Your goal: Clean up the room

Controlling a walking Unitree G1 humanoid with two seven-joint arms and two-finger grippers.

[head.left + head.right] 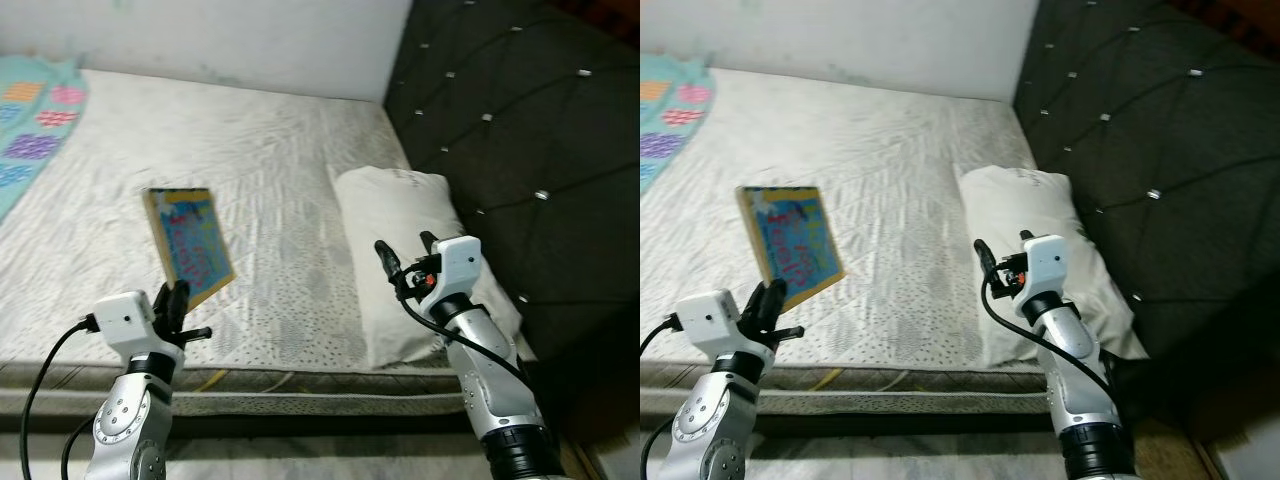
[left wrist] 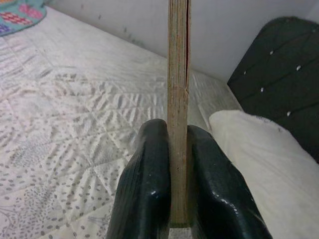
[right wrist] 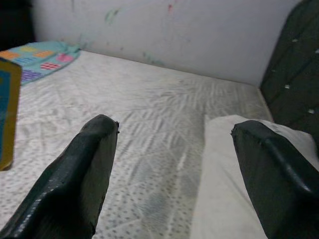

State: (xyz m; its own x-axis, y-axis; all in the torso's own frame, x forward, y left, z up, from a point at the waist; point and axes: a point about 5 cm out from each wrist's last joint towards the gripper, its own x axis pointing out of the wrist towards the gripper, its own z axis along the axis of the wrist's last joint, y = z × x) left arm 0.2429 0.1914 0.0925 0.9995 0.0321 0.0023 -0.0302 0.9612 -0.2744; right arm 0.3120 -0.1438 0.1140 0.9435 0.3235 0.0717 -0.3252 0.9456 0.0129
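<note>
Left gripper (image 1: 172,300), lower left, is clamped on the book (image 1: 189,244); right gripper (image 1: 405,258), fingers apart, is above the pillow (image 1: 395,205)

I get soft, even indoor light with no hard glare; the white mattress (image 1: 250,180) reads bright and the tufted black headboard (image 1: 520,150) swallows detail, its studs glinting. The book (image 1: 188,247) is smeared with motion blur in my head views. Shade gathers under the mattress's near edge. In my wrist views the close black fingers (image 3: 79,174) sit soft, slightly out of focus
</note>
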